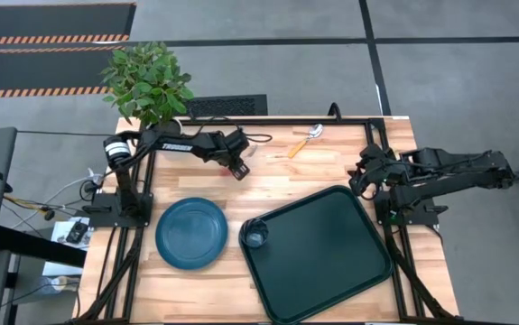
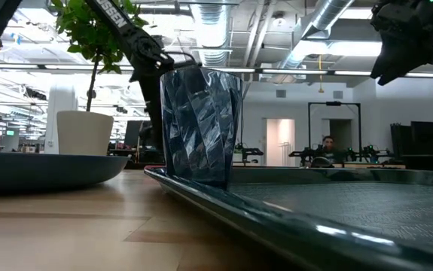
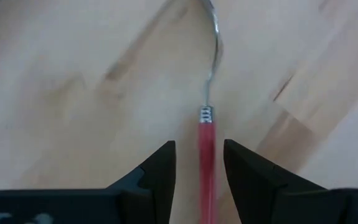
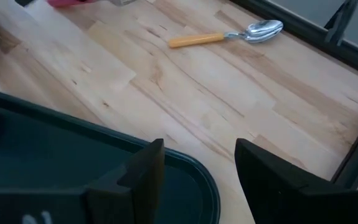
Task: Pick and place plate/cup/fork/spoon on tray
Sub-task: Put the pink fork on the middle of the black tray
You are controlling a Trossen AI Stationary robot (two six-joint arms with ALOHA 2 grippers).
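Note:
The red-handled fork (image 3: 207, 134) lies on the wooden table, its silver neck pointing away from my left gripper. My left gripper (image 1: 237, 168) is open, with one finger on each side of the red handle and a gap showing on both sides. The teal-blue plate (image 1: 191, 233) rests flat on the table, left of the tray. The dark cup (image 1: 255, 235) stands upright in the far left corner of the green tray (image 1: 322, 257). The orange-handled spoon (image 1: 303, 143) lies at the far edge. My right gripper (image 1: 364, 181) is open and empty above the tray's far right corner.
A plant in a white pot (image 1: 148, 86) stands at the table's far left corner. The black frame rails (image 1: 313, 119) run along the table's far edge and sides. Bare wood (image 1: 331, 167) lies between the spoon and the tray.

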